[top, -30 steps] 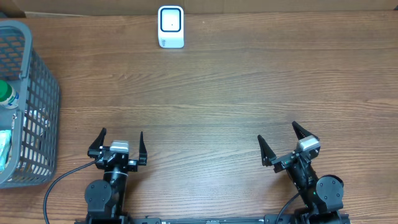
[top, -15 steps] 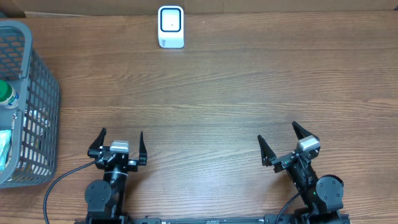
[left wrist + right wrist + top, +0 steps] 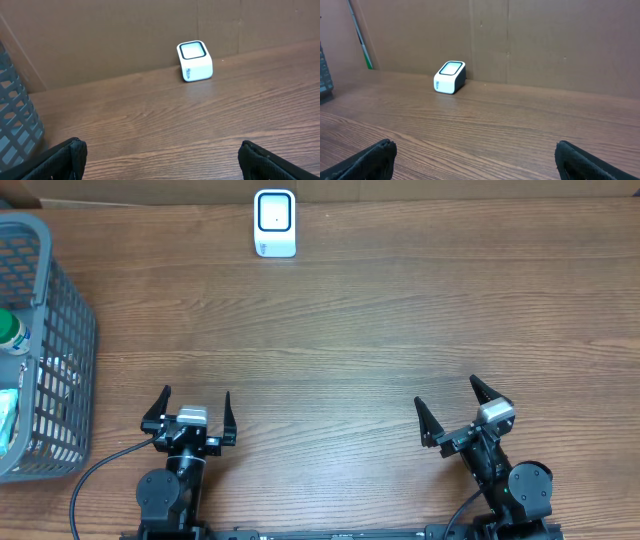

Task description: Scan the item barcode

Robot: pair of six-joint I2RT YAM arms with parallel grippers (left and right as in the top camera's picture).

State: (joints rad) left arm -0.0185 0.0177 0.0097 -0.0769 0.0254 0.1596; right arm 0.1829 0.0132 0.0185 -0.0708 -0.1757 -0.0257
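At far edge, white boxy scanner (image 3: 274, 222)

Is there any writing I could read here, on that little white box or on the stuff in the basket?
Scanner: a small dark print on its front, too blurred to read.
Bottle and packs in the basket: labels too small to read.
No other text shows.

place: mock shop checkout | cues: barcode scanner (image 3: 274, 222), grey basket (image 3: 70, 350), cardboard backdrop (image 3: 100, 35)
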